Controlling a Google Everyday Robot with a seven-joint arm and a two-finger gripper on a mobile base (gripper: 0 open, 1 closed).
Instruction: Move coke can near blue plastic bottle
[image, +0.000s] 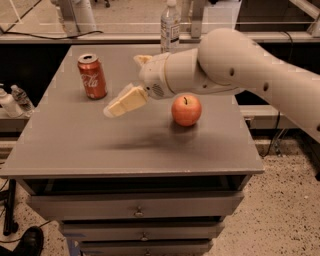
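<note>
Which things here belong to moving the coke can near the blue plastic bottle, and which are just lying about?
Job: red aluminium coke can; tall clear blue plastic bottle; cream robot hand, hovering between can and apple.
Lying about: round red-orange apple; small bottles left of grey table.

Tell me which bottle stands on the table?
The tall white-capped bottle at the far edge of the table; the small bottles sit off it, lower down. The gripper hovers between coke can and apple.
</note>
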